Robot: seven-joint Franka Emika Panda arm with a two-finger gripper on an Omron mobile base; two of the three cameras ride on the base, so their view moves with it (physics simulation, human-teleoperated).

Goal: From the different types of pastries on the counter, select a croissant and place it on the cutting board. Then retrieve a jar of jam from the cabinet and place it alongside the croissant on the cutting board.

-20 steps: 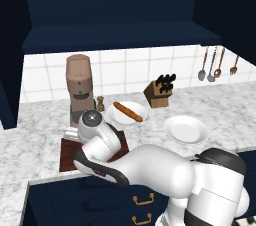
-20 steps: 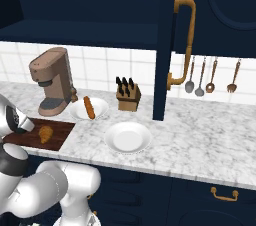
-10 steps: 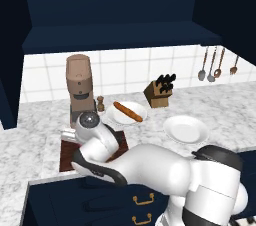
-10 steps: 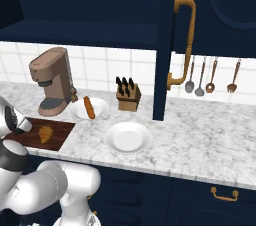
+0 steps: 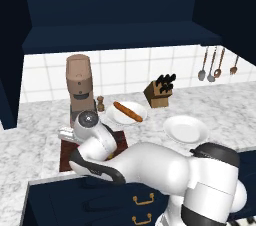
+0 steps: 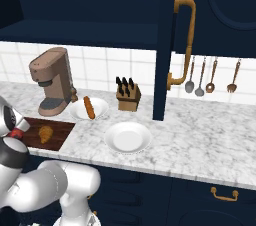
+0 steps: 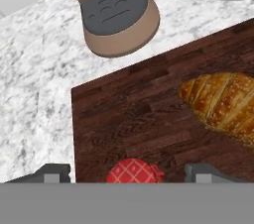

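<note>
Around: coffee machine [image 7: 111,12] standing beside cutting board [image 7: 129,119], croissant [image 7: 225,104] lying on it.
Jaws: gripper [image 7: 130,172] spreading wide around jam jar [image 7: 134,172].
Hidden: jar's body cut off.

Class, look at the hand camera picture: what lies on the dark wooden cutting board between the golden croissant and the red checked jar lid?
In the hand view, only bare dark wooden cutting board separates the golden croissant from the red checked jar lid.

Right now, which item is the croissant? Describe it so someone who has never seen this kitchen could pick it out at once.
Find the brown coffee machine at the counter's left end; the dark wooden cutting board lies just in front of it. The croissant rests on that board, a short, golden, ridged crescent. The other pastry, a long straight baguette, sits on a white plate beside the machine.
</note>
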